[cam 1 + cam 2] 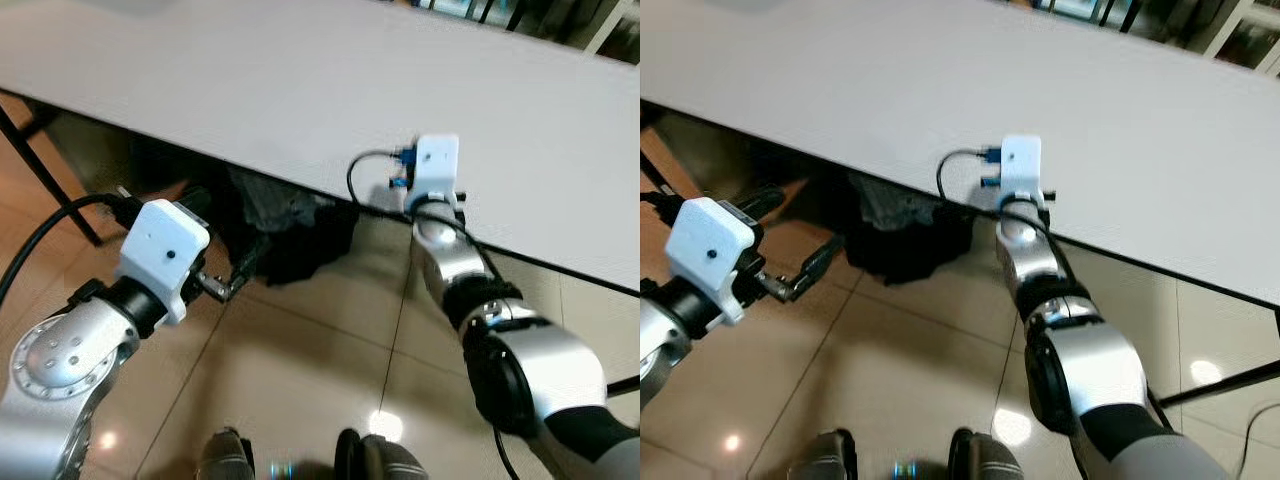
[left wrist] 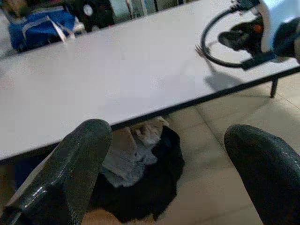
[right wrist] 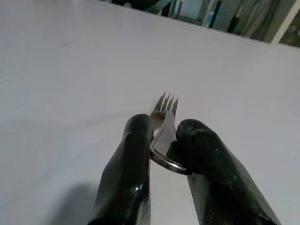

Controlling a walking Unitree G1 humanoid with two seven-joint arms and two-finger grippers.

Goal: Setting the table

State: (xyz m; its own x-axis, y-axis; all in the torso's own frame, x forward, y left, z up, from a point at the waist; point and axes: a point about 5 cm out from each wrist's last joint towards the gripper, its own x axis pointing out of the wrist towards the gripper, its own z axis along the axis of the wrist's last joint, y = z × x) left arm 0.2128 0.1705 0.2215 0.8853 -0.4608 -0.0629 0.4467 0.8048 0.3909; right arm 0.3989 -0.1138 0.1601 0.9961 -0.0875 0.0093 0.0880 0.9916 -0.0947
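Note:
A white table spans the scene ahead of me. My right arm reaches over its near edge, wrist module above the tabletop. In the right wrist view my right gripper is shut on a silver fork, tines pointing forward just above the white surface. The fork's tines also peek out in the left wrist view. My left gripper is short of the table edge over the floor, its black fingers spread open with nothing between them.
A dark heap of cloth or a bag lies on the tiled floor under the table. A black table leg stands at the left. A blue bag sits beyond the table's far side.

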